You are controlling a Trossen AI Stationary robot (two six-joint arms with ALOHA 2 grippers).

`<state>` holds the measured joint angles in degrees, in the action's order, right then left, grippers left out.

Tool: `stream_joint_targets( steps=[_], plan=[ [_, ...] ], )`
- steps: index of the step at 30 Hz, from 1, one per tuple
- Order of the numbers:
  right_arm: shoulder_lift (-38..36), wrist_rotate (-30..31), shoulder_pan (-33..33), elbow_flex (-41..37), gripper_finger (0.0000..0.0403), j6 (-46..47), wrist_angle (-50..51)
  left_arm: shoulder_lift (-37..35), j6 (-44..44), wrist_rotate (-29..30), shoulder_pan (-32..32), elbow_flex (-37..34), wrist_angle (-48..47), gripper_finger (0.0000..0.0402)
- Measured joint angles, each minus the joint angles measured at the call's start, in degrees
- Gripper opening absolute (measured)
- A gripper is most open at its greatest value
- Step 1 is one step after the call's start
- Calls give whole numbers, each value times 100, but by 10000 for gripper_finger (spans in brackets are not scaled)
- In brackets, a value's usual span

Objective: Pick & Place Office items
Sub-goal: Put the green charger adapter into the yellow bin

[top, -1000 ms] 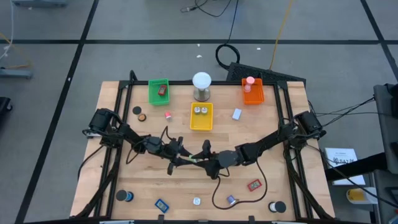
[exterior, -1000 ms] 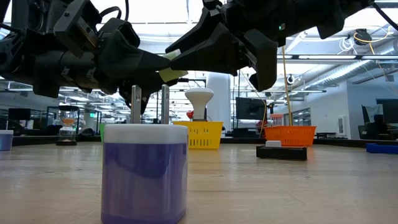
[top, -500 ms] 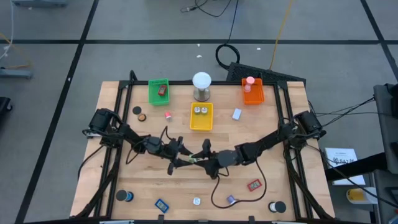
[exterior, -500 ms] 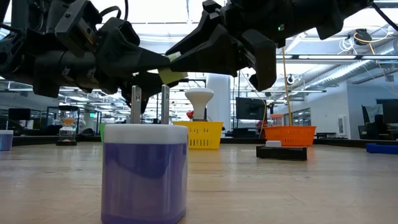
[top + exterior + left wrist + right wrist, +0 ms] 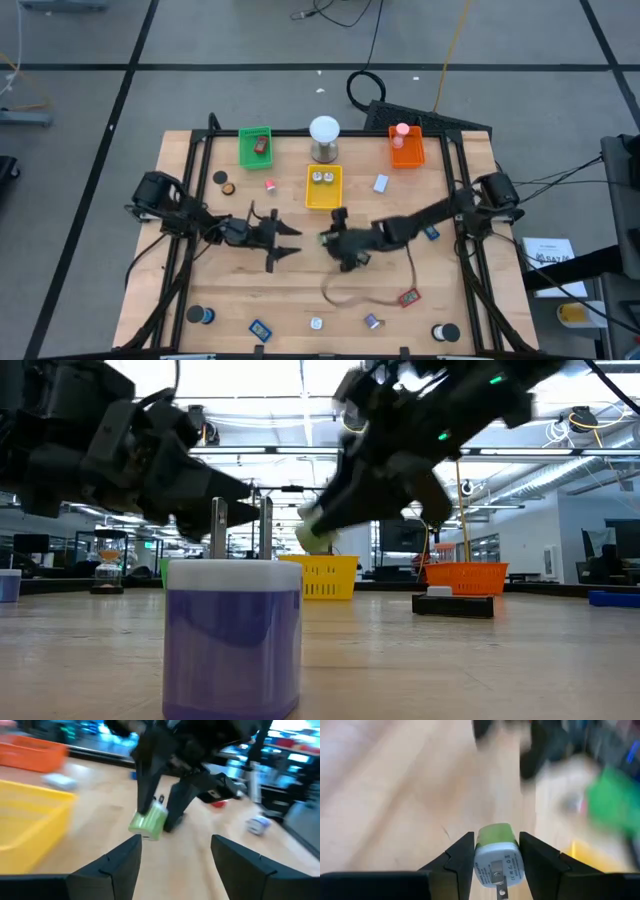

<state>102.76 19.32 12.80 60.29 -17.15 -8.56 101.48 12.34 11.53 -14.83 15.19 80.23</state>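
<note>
The green plug (image 5: 496, 851) has passed from one hand to the other. A second ago both hands met on it in the middle of the table (image 5: 230, 290). Now the right hand (image 5: 338, 243) grips it alone, and the left hand (image 5: 283, 242) is open and has pulled back. Next it likely goes into a tray; the yellow tray (image 5: 323, 201) is near, toward the far edge, with bare wood between
</note>
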Motion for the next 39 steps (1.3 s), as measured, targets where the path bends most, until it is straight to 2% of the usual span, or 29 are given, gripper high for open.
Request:
stream_joint_targets(
  steps=[3, 6, 12, 18, 23, 31, 33, 36, 39],
  plan=[
    [4, -318, -400, 229, 132, 899, 1053, -270, -46, 348, 2, -256, -2, 226],
    [62, -731, -704, 490, 132, 1506, 1587, -387, -83, 390, 0, -368, 22, 212],
    [135, -895, -1002, 846, 132, 2294, 2921, -382, -64, 428, 0, -347, -233, 183],
    [133, -1216, -1026, 895, 132, 2783, 3288, -379, -37, 461, 0, -340, -273, 164],
    [214, -1172, -1040, 895, 142, 2864, 3396, -379, 15, 461, -10, -340, -272, 161],
    [214, -987, -1034, 886, 198, 2807, 3325, -379, 13, 459, -15, -340, -299, 161],
    [181, -788, -1007, 886, 211, 2660, 3318, -379, 9, 461, -30, -340, -299, 161],
    [-68, -423, -917, 882, 231, 2521, 3337, -379, -10, 461, -71, -340, -320, 161],
    [-308, -440, -871, 888, 251, 2587, 3417, -379, -11, 456, -74, -340, -347, 161]
  ],
)
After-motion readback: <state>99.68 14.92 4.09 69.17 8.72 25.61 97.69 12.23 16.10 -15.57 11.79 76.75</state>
